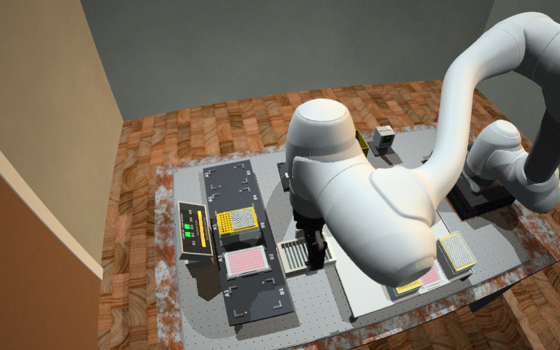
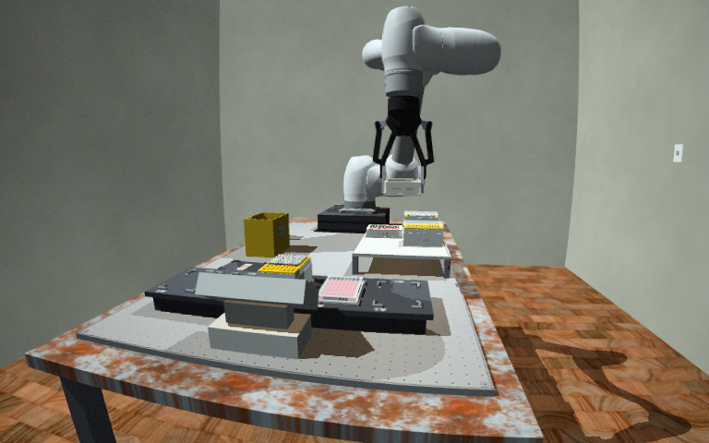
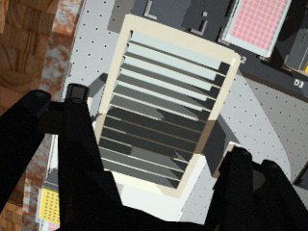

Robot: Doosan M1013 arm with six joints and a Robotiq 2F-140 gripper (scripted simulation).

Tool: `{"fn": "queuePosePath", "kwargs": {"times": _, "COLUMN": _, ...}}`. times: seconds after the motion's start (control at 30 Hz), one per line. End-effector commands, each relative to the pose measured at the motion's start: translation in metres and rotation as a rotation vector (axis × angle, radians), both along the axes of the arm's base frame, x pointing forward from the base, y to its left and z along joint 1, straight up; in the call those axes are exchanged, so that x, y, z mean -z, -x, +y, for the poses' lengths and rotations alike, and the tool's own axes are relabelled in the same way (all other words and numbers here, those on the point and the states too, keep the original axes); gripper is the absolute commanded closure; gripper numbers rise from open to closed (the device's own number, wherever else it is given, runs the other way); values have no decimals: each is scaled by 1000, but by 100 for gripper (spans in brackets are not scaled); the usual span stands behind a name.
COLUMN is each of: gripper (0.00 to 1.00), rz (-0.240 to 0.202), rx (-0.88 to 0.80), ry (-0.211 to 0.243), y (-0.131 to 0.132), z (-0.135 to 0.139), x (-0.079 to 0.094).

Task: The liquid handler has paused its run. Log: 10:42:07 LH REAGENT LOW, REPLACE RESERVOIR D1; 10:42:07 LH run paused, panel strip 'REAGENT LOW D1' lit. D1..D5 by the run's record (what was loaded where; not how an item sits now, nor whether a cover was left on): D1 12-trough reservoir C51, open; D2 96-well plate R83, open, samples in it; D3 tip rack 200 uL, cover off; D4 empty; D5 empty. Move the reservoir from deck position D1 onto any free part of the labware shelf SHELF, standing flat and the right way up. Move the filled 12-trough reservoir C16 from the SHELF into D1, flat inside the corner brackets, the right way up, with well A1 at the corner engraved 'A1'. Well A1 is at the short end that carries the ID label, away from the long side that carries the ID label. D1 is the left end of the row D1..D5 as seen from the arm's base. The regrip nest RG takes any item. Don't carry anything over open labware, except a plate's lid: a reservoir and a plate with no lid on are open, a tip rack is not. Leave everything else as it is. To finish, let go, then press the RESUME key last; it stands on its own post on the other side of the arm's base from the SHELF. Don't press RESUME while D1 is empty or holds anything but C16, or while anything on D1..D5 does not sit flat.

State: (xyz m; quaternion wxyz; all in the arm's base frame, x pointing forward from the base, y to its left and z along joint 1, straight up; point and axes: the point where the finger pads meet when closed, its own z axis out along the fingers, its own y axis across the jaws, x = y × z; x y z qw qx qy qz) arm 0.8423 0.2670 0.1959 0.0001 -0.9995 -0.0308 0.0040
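My gripper (image 2: 402, 180) is shut on a cream 12-trough reservoir (image 2: 402, 186), gripping it across its long sides and holding it level, high above the table. In the top view the reservoir (image 1: 305, 255) hangs over the grey mat between the dark deck (image 1: 247, 240) and the white shelf (image 1: 371, 284). The wrist view shows its grey troughs (image 3: 164, 112) facing up between my fingers. The D1 brackets (image 1: 257, 299) at the near end of the deck stand empty. I cannot read the label on the reservoir.
A pink 96-well plate (image 1: 246, 260) sits in D2 and a yellow tip rack (image 1: 236, 219) in D3. The shelf carries a tip rack (image 1: 456, 251) and other labware, partly hidden by my arm. A yellow bin (image 2: 266, 233), the key post (image 1: 384, 138) and the status panel (image 1: 195, 229) stand around.
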Motion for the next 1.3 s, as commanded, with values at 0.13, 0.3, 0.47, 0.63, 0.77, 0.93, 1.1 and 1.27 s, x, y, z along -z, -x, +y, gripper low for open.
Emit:
{"fn": "queuePosePath", "kwargs": {"times": 0.13, "gripper": 100, "rz": 0, "rx": 0, "ry": 0, "y": 16, "z": -1, "x": 0}}
{"fn": "queuePosePath", "kwargs": {"times": 0.3, "gripper": 100, "rz": 0, "rx": 20, "ry": 0, "y": 16, "z": -1, "x": 0}}
{"fn": "queuePosePath", "kwargs": {"times": 0.47, "gripper": 100, "rz": 0, "rx": 120, "ry": 1, "y": 16, "z": -1, "x": 0}}
{"fn": "queuePosePath", "kwargs": {"times": 0.63, "gripper": 100, "rz": 0, "rx": 220, "ry": 2, "y": 16, "z": -1, "x": 0}}
{"fn": "queuePosePath", "kwargs": {"times": 0.77, "gripper": 100, "rz": 0, "rx": 300, "ry": 2, "y": 16, "z": -1, "x": 0}}
{"fn": "queuePosePath", "kwargs": {"times": 0.93, "gripper": 100, "rz": 0, "rx": 360, "ry": 3, "y": 16, "z": -1, "x": 0}}
{"fn": "queuePosePath", "kwargs": {"times": 1.1, "gripper": 100, "rz": 0, "rx": 460, "ry": 3, "y": 16, "z": -1, "x": 0}}
{"fn": "queuePosePath", "kwargs": {"times": 1.27, "gripper": 100, "rz": 0, "rx": 560, "ry": 4, "y": 16, "z": -1, "x": 0}}
